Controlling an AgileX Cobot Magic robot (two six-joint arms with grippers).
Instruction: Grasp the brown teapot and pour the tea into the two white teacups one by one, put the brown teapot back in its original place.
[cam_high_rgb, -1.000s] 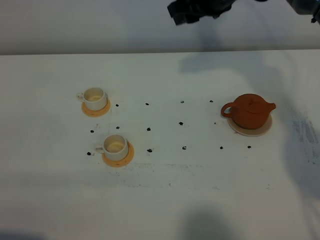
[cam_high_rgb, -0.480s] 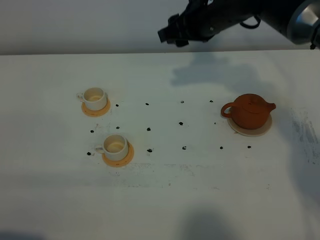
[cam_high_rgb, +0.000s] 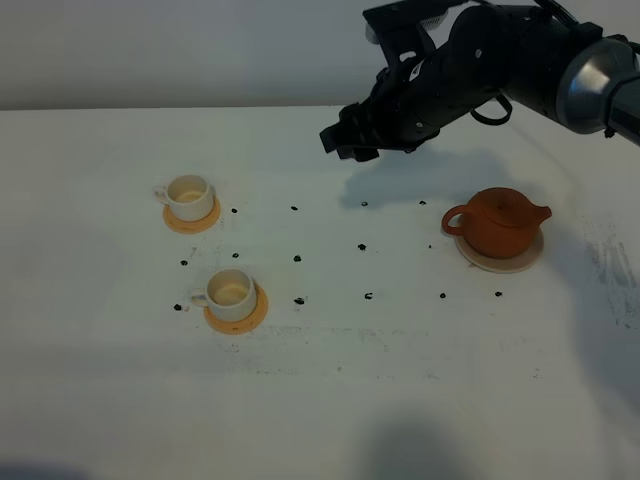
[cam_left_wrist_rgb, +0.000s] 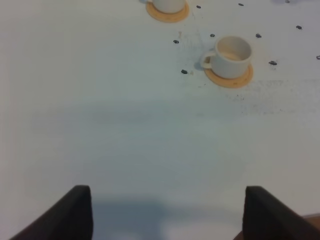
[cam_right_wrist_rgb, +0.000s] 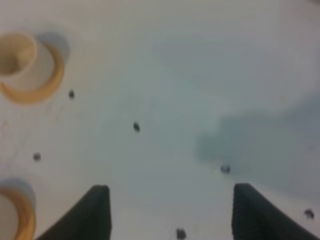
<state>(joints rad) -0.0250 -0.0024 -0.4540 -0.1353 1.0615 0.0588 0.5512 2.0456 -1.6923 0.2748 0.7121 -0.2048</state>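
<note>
The brown teapot (cam_high_rgb: 497, 222) sits on its cream saucer (cam_high_rgb: 503, 264) at the right of the table, spout to the right and handle to the left. The two white teacups, one farther back (cam_high_rgb: 188, 195) and one nearer (cam_high_rgb: 230, 290), each stand on an orange coaster at the left. My right gripper (cam_high_rgb: 350, 142) hangs open above the table's far middle, left of and behind the teapot, holding nothing. In the right wrist view its fingers (cam_right_wrist_rgb: 95, 212) frame bare table, with both teacups (cam_right_wrist_rgb: 15, 52) at the side. My left gripper (cam_left_wrist_rgb: 167, 215) is open and empty, well short of the nearer teacup (cam_left_wrist_rgb: 232, 50).
Small black marks (cam_high_rgb: 362, 246) dot the white table (cam_high_rgb: 350, 400) in rows between the cups and the teapot. The right arm's dark body (cam_high_rgb: 500, 60) spans the upper right, above and behind the teapot.
The right arm has come down from the view's top edge toward the table, and its shadow has moved nearer the teapot. Teapot and cups have not moved.
</note>
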